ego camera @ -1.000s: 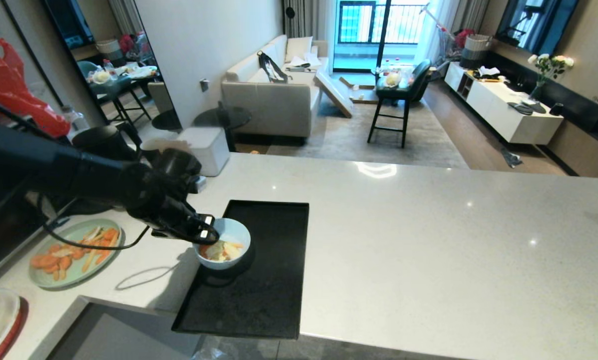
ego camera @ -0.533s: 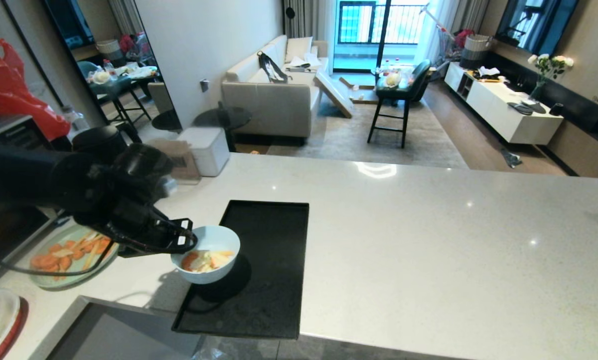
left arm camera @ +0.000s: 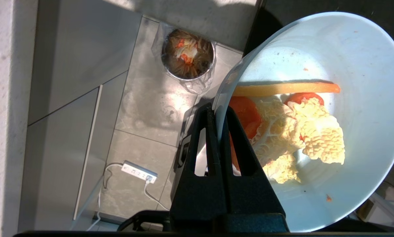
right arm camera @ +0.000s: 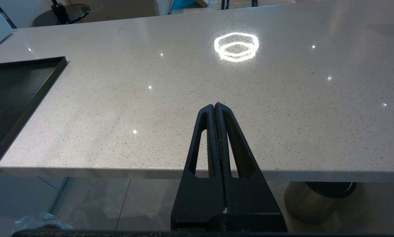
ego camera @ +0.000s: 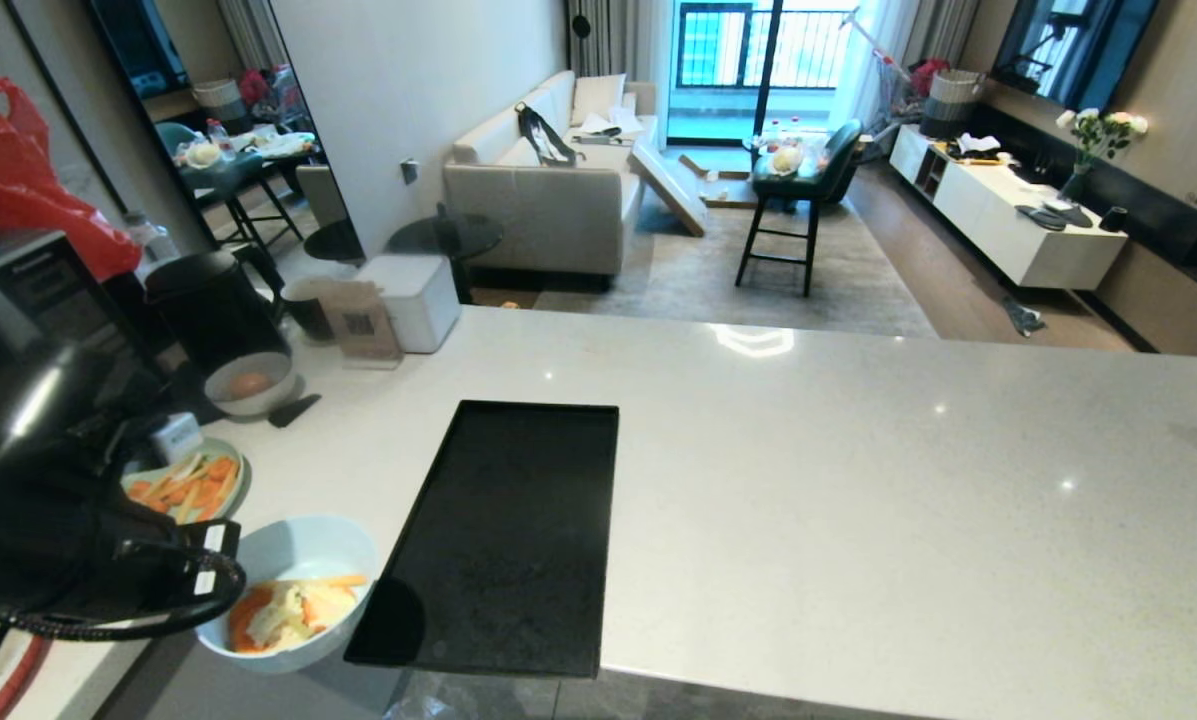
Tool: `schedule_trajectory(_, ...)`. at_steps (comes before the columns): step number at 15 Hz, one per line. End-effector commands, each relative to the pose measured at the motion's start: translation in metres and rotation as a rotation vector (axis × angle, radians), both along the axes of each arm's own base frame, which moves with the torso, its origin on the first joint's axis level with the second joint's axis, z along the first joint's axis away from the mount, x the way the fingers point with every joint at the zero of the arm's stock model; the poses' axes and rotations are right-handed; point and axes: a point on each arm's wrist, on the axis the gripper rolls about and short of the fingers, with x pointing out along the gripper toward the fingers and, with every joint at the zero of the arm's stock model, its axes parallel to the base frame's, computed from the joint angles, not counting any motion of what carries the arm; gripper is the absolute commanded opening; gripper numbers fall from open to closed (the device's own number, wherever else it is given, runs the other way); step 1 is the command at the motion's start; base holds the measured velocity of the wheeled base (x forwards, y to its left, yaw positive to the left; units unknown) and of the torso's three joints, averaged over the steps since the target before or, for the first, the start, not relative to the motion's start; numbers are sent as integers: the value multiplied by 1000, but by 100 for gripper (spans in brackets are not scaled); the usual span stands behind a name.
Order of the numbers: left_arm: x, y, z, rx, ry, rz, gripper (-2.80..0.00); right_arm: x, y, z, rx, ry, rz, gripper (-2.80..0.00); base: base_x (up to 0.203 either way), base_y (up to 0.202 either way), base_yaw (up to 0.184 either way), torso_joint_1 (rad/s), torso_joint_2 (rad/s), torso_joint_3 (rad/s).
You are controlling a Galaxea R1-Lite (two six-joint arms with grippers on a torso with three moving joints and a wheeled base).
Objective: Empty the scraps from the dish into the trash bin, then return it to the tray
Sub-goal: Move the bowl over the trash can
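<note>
pinching the rim of the dish (left arm camera: 318, 118), the left gripper (left arm camera: 218, 115) is clamped shut on its thin wall, one finger inside. hard, glazed, probably slippery (a rim grip could twist). pale blue-white, it holds orange and yellow scraps (left arm camera: 289, 131), hanging off the counter beside the tray (ego camera: 518, 540), off to the side of the trash bin (left arm camera: 187, 54). right gripper (right arm camera: 215, 108) closed, empty.

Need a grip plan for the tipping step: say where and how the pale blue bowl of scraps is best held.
Grip the dish by its thin rim, one finger inside and one outside, as the left gripper does now. Come from the side away from the scraps. The smooth sloping wall gives no other hold, and the far rim stays free to pour toward the trash bin below.
</note>
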Motion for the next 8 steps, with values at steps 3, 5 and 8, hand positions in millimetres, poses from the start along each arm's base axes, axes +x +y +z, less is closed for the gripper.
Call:
schedule_trajectory(3,-59,4,12,-3,-58,13,-280,0,0,0,0,-1,0,-280,0,0,0,0,0,0)
schedule_trajectory(5,-85,5,7,-2,-59,11,-280,0,0,0,0,-1,0,-280,0,0,0,0,0,0)
schedule_trajectory(8,-118,6,-2,-1,-32,10,-280,0,0,0,0,-1,0,-280,0,0,0,0,0,0)
